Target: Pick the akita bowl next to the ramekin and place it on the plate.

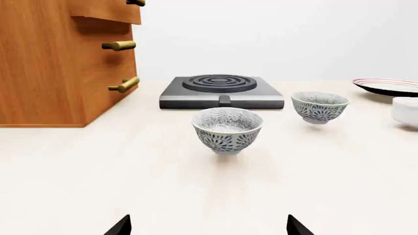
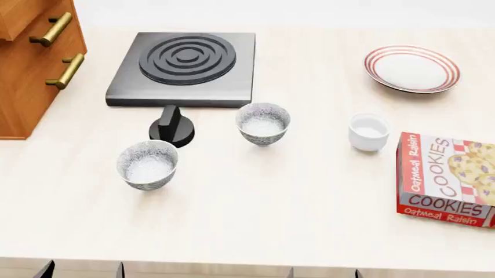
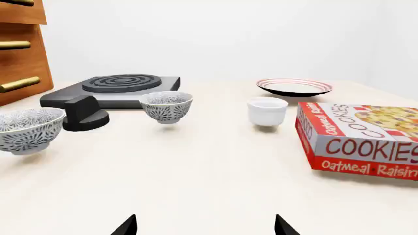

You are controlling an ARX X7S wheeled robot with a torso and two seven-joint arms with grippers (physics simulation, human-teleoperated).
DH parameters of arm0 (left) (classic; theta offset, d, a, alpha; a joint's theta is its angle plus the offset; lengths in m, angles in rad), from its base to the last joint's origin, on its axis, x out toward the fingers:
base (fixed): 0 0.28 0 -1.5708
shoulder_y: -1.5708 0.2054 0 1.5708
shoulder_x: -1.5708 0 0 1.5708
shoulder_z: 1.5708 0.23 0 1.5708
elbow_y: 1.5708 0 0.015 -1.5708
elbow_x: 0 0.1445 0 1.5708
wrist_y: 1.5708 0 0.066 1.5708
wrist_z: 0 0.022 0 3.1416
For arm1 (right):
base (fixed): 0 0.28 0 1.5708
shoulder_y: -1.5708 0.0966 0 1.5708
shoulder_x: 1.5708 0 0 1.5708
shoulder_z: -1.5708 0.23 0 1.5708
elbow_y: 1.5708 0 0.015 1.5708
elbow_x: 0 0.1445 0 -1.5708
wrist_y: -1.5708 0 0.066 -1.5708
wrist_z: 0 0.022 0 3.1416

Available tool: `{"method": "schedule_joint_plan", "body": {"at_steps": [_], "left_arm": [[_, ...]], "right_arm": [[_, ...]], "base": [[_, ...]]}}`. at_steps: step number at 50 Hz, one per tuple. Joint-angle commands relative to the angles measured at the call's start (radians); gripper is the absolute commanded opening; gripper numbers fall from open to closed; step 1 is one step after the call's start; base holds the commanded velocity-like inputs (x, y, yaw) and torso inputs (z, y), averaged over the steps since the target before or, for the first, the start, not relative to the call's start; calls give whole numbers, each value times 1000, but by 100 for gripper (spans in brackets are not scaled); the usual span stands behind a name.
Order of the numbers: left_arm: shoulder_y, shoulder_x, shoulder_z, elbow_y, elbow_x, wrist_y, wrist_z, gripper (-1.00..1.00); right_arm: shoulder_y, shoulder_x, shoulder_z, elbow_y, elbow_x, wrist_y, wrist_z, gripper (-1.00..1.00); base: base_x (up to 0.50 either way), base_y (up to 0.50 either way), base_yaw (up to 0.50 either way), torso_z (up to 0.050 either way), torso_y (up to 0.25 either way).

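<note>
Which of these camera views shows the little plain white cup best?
The head view: the ramekin shows whole from above, between bowl and cookie box. The right wrist view shows it whole from the side; the left wrist view catches only a sliver at the picture's edge.

Akita bowl [image 2: 263,123]: small, deep, grey/white lacy pattern, upright on the counter, just in front of the hob. Ramekin [image 2: 368,131]: plain white cup, upright, near the bowl's right. Plate [image 2: 411,68]: white w/ red rim rings, flat, behind the ramekin.
</note>
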Motion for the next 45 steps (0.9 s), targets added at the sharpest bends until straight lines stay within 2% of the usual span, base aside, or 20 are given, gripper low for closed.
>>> {"method": "schedule_joint_plan", "body": {"at_steps": [1,22,31,45], "left_arm": [[-1,-16,19,-1,-13,1,-19,100],[5,-74,79,-4,-35,32,-71,100],[0,-87,75,60,-31,-2,-109,100],[12,-115,91,185,-28,-7,-134,100]], "right_arm": [[5,15,-21,6,17,7,19,100],[4,64,-73,-19,69,18,75,100],[6,83,-76,-58,78,48,97,100],[-21,113,-98,-230,22,140,165,100]], "base": [[0,0,0,0,0],[0,0,0,0,0],[0,0,0,0,0],[0,0,0,0,0]]}}
